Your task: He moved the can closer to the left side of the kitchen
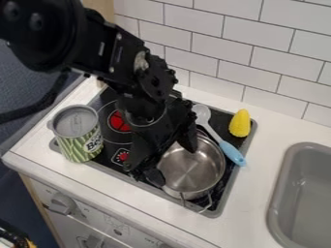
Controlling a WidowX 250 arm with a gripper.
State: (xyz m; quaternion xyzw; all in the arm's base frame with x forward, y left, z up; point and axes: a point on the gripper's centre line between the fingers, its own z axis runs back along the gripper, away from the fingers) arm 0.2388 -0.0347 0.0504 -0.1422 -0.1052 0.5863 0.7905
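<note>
With the stove [219,208] as the dial and twelve at the top of the view, the can [79,147] is out at nine o'clock, upright at the stove's edge, its grey top facing up and green stripes round its side. The black arm [123,58] leans in from eleven o'clock, and the tool [173,162] hangs down near the middle, well over toward the metal pot [200,169]. Its two fingers stand well apart, and I see nothing gripped in them; whether either one touches the pot, I can't tell from here.

The pot sits at four o'clock on the stove. A spoon [227,147] with a pale bowl and blue handle slants past its rim, and a yellow corn cob [240,123] lies just beyond, at two. Farther out, the grey sink [304,193] is set into the white counter [262,169] at four.
</note>
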